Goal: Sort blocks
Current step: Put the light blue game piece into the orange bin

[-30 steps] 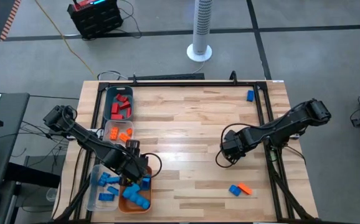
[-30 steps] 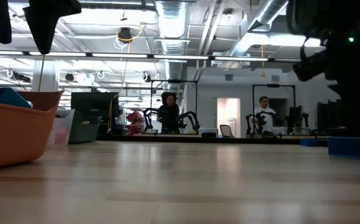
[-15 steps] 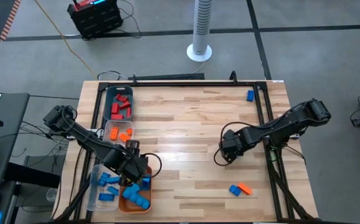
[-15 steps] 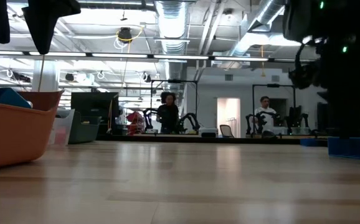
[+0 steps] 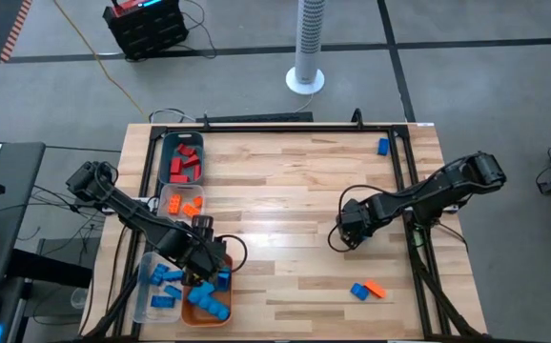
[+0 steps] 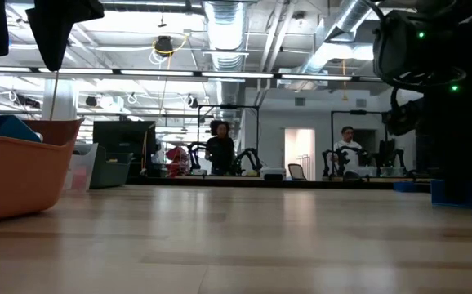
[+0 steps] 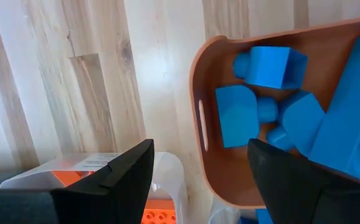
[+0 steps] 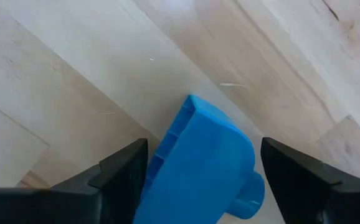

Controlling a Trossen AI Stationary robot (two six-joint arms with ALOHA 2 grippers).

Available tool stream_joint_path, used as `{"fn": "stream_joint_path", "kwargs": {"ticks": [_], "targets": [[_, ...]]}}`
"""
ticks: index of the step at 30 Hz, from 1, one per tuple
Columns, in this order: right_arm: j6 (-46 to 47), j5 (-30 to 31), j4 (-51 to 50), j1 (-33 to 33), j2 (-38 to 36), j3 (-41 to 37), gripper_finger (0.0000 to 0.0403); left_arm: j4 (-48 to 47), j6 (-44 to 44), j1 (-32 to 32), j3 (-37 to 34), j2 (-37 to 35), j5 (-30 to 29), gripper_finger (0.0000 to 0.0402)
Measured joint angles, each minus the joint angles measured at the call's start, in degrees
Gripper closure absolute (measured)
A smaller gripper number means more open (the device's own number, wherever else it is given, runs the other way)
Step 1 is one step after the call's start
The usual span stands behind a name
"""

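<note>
The wooden bench (image 5: 285, 200) fills the middle of the high view. At its lower left edge the orange tray (image 5: 195, 307) holds lighter blue blocks (image 7: 270, 93), beside a clear bin of darker blue ones (image 5: 161, 284); bins of orange (image 5: 186, 204) and red blocks (image 5: 184, 164) sit above it along the left edge.

The left claw (image 5: 209, 264) hangs over the tray's upper rim, fingers spread wide and empty. The right claw (image 5: 345, 232), right of centre, has a blue block (image 8: 198, 165) between its fingers, which stand apart at either side; whether they grip it I cannot tell.

Loose blocks lie at lower right: a blue one (image 5: 358, 291) touching an orange one (image 5: 376, 290), and another blue (image 5: 382, 146) at upper right.

These bricks look light, rigid and smooth-sided, likely to slip; pinching the flat side walls rather than the studs seems safest.
</note>
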Motion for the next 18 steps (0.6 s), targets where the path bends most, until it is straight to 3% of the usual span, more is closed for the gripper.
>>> {"fn": "stream_joint_path", "kwargs": {"ticks": [7, 15, 18], "targets": [[-1.75, 0.05, 0.14, 0.00, 0.00, 0.02, 0.0155, 1.33, 1.27, 0.00, 0.00, 0.00, -0.03, 0.0150], [-6.72, 0.61, 4.81, 0.00, -0.15, 0.15, 0.0255, 3.17, 3.63, 0.00, 0.00, 0.00, -1.52, 0.0150], [-8.11, 0.89, 6.71, 0.00, -0.17, 0.35, 0.0269, 3.15, 3.63, 0.02, 0.00, 0.00, -1.55, 0.0150]]}}
